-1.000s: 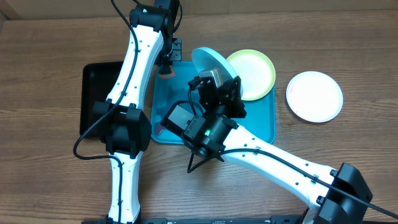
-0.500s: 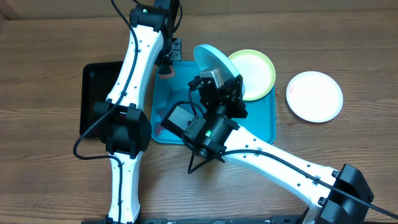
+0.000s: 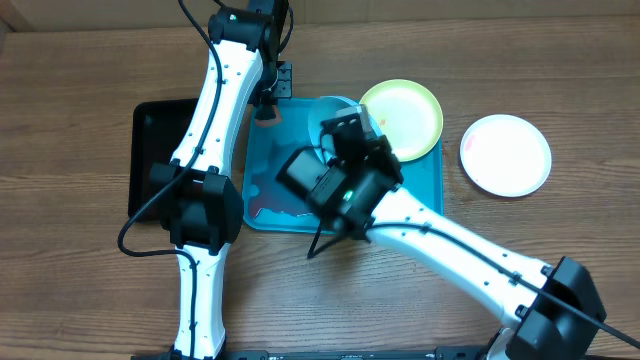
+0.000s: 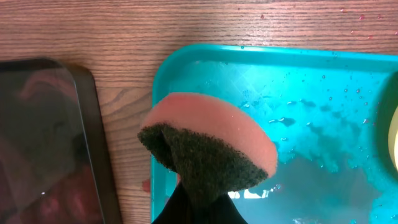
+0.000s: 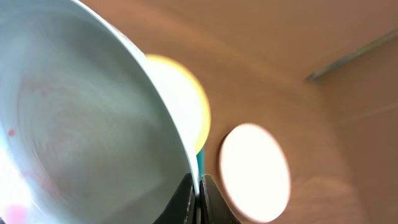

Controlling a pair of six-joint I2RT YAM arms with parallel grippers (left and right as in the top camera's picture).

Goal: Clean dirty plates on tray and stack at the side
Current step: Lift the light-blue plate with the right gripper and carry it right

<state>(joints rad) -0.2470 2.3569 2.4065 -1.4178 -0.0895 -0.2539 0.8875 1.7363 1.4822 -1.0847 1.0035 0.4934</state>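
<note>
Blue-rimmed plate [image 5: 81, 124] tilts steeply over the tray [image 4: 311, 93], rim clamped in right gripper [image 5: 199, 186]; left gripper [image 4: 193, 202] pinches sponge [image 4: 211, 127].

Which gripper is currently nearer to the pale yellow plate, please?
Right. The right gripper, clamped on the blue-rimmed plate, is just beside the yellow plate; the left gripper, holding the sponge, is over the tray at its far left corner.

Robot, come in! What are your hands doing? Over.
Left gripper shut on sponge, over tray. Right gripper shut on rim of smeared plate. Yellow plate close behind it.
</note>
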